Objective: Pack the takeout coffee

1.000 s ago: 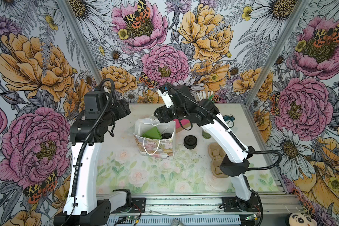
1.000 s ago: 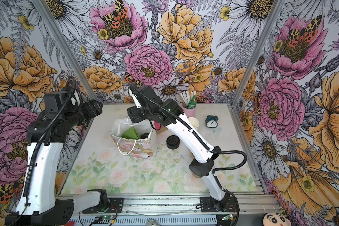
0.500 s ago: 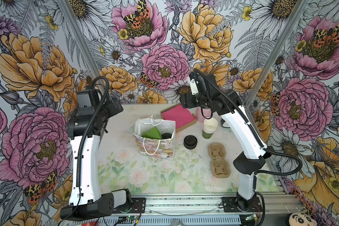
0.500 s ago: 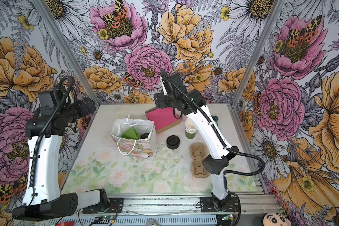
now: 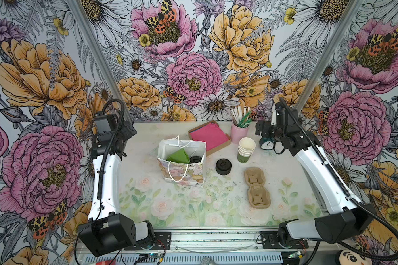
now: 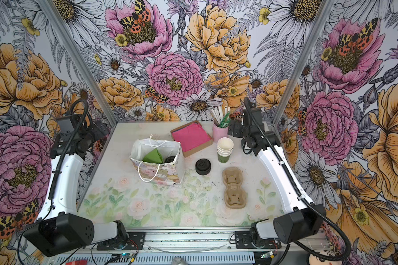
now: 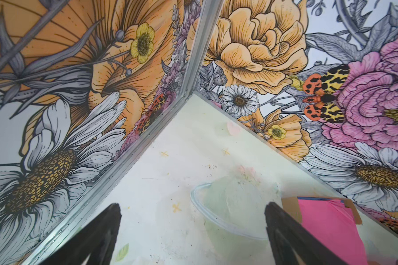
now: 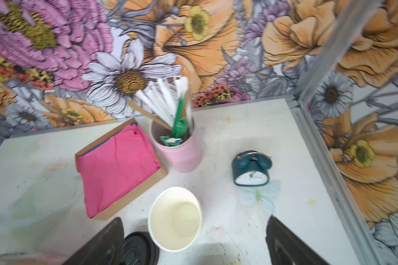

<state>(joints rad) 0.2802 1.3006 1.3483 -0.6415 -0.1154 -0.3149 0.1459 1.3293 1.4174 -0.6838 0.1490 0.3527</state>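
The floral table (image 5: 193, 206) is the biggest thing before me. In its middle the gift bag (image 5: 182, 169) stands upright and open. Inside it, beside a green napkin (image 5: 178, 156), sits the takeout coffee (image 5: 195, 159); only its black lid shows in both top views. Behind the bag lies a tray of pink napkins (image 5: 210, 137). To the bag's right are the cup carrier (image 5: 256, 187), the stack of lidless cups (image 5: 246, 149) and the pile of black lids (image 5: 223, 166). My left claw (image 7: 192, 204) hangs wide and empty over the far left corner. My right claw (image 8: 193, 219) gapes wide and empty at the far right.
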